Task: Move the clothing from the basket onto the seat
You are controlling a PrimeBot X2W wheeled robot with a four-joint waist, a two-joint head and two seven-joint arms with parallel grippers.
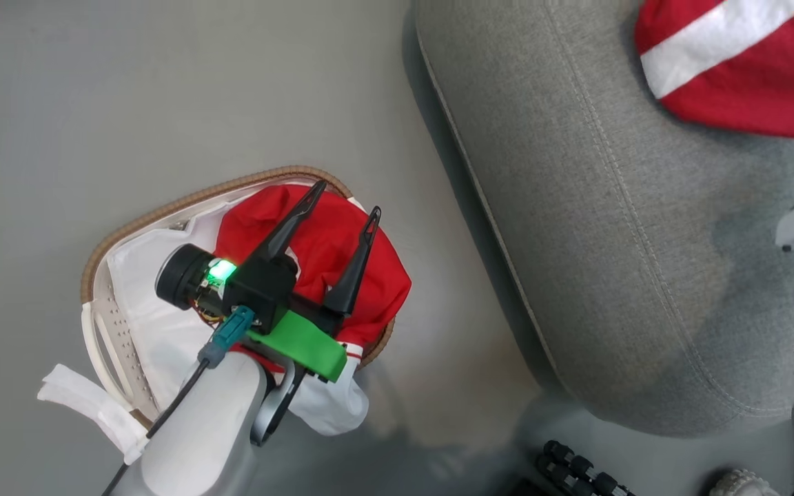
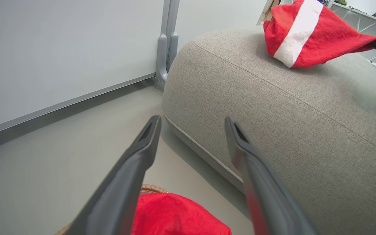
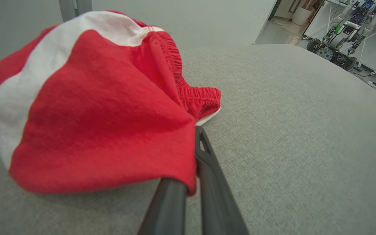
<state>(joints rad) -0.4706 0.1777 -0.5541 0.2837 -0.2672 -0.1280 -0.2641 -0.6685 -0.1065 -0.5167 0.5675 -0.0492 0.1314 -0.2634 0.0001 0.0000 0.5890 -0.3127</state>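
Our right claw [image 3: 197,133] is pressed together on the shorts [image 3: 93,107], pinching a red fold. The shorts, red with 1 white stripe, lie bunched on top of the seat [image 1: 611,241]. Our left claw [image 1: 348,198] hangs spread, holding nothing, above the basket [image 1: 163,207], which stands on the floor [image 1: 163,83] just beside the seat's rounded corner. 1 more red garment [image 1: 328,248] lies in the basket, its white cuff [image 1: 331,406] drooping over the rim.
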